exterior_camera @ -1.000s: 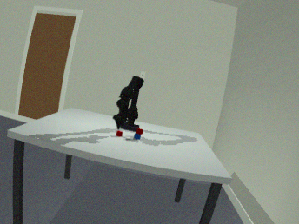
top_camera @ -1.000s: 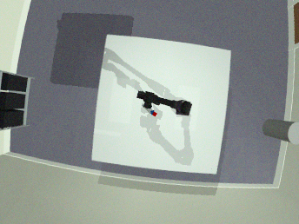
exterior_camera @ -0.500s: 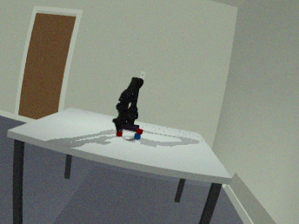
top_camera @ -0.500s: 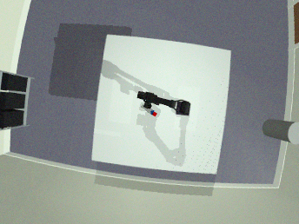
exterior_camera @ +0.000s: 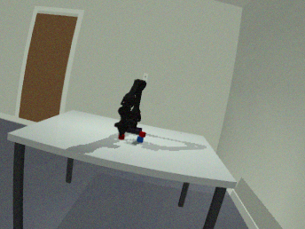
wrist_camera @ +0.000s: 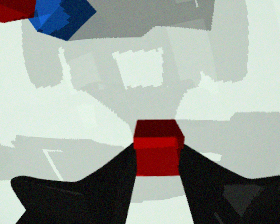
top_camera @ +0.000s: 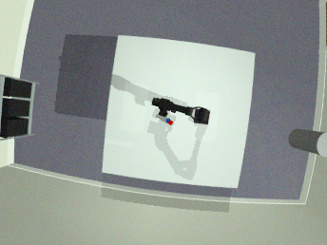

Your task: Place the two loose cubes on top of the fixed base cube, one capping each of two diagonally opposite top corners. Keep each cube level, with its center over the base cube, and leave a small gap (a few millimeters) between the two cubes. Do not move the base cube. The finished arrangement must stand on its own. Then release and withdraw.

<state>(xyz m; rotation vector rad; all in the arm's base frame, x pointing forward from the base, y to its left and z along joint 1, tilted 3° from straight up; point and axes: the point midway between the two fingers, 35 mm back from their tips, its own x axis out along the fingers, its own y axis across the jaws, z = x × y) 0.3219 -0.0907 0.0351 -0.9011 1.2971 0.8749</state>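
Note:
The blue base cube stands on the white table. One red cube sits on top of it, offset toward one corner; the wrist view cuts it off at the top left. The other red cube is at table level, apart from the base cube, with a black fingertip against each side. My gripper is shut on this cube. The arm hides this cube in the top view. Any gap below it is too small to tell.
The white table carries the arm and its shadows. A low dark block, perhaps the arm's base, shows just behind the stacked cubes. A grey shelf and a grey cylinder stand off the table.

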